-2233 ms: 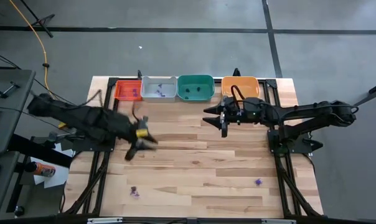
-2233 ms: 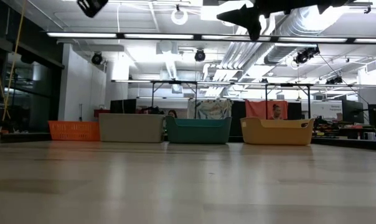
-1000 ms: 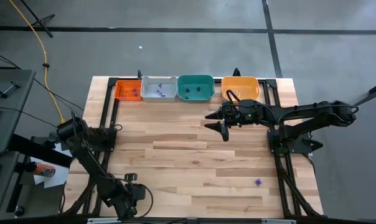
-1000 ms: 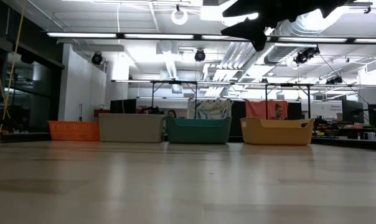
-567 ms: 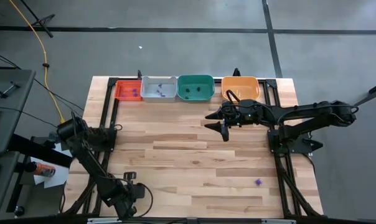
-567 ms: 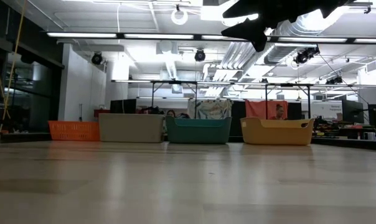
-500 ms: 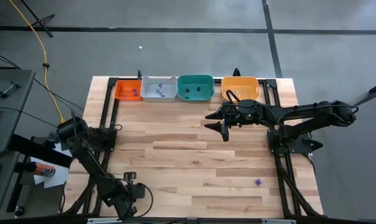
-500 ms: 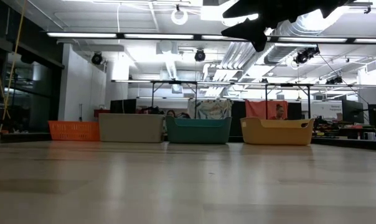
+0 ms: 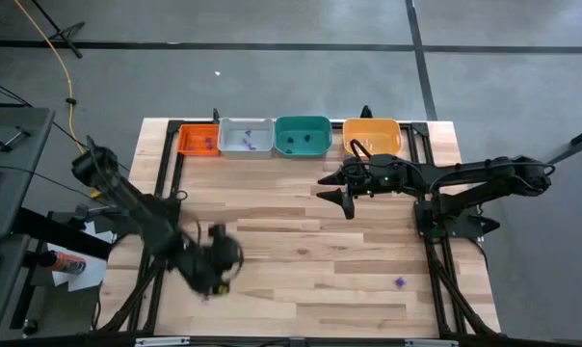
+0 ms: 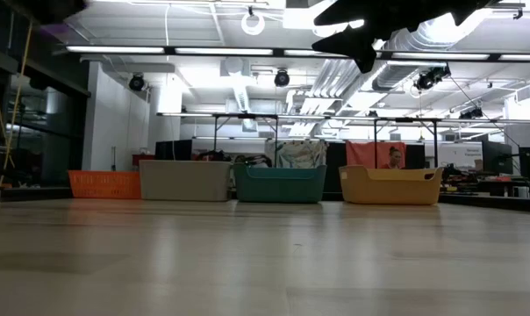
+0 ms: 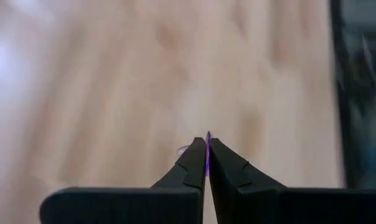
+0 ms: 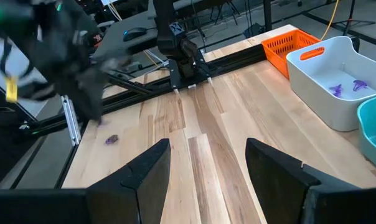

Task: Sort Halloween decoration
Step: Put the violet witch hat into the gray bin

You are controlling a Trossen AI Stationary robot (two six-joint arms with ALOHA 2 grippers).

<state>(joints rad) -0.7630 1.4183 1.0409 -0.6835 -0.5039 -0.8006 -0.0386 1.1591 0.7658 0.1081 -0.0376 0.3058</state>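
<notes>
My left gripper (image 11: 207,146) is shut on a tiny purple trinket (image 11: 207,138) of the Halloween decoration, above the table's near-left part (image 9: 217,265). Another purple trinket (image 12: 111,139) lies on the wood near it. One more (image 9: 399,281) lies at the near right. My right gripper (image 12: 206,163) hangs open and empty in front of the orange tray (image 9: 372,135). Purple trinkets (image 12: 343,88) lie in the grey tray (image 9: 245,137). My left gripper pinches the purple trinket between its two fingertips. Only a thin purple edge (image 11: 207,143) shows in the seam, and a small bit (image 11: 183,149) sticks out beside one finger. The fingers slant downward. The trinket is lifted clear of the table.
Four trays stand in a row along the far edge: red-orange (image 9: 198,140), grey, green (image 9: 302,135) and orange. Dark trinkets lie in the green tray. Black frame rails (image 9: 166,183) run along both sides of the table. The wood between the arms is bare but for purple trinkets.
My left gripper has risen from the table's near-left corner and swung toward the far edge and the middle, moving fast enough to blur. My right arm has kept still.
</notes>
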